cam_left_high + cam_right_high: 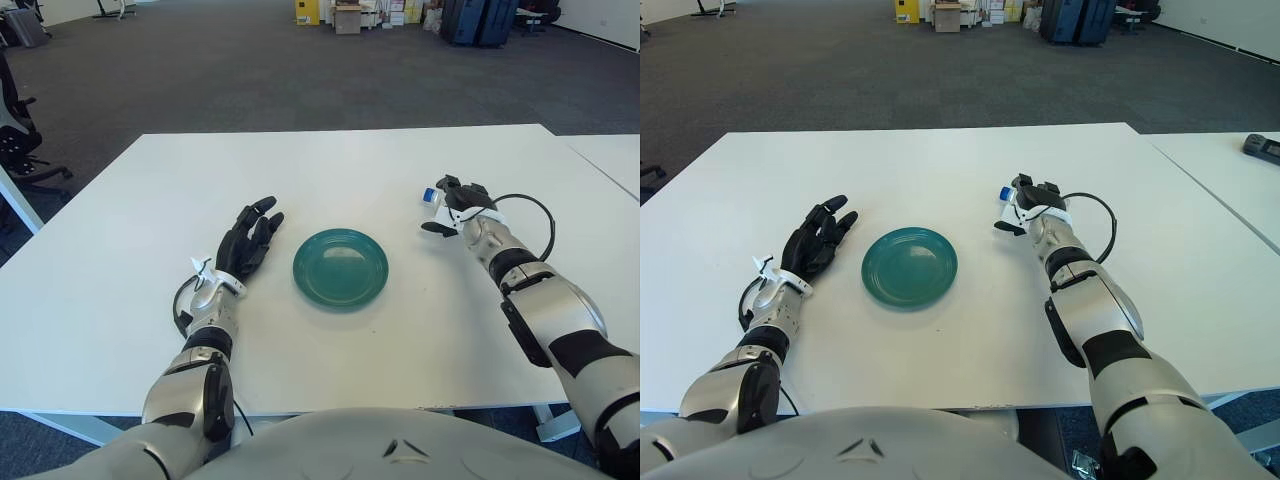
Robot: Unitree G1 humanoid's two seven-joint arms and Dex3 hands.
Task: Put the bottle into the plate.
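A round teal plate [340,267] lies on the white table [330,170], near the middle front. A small white bottle with a blue cap [432,199] stands to the right of the plate. My right hand [452,206] is at the bottle, its black fingers still open around it from the right. The bottle is partly hidden by the fingers; it also shows in the right eye view [1010,200]. My left hand [250,237] shows to the left of the plate, fingers stretched out and holding nothing.
A second white table [610,160] adjoins on the right, with a dark device [1262,147] on it. Office chairs [20,140] stand off the left edge. Boxes and cases [400,15] line the far wall across grey carpet.
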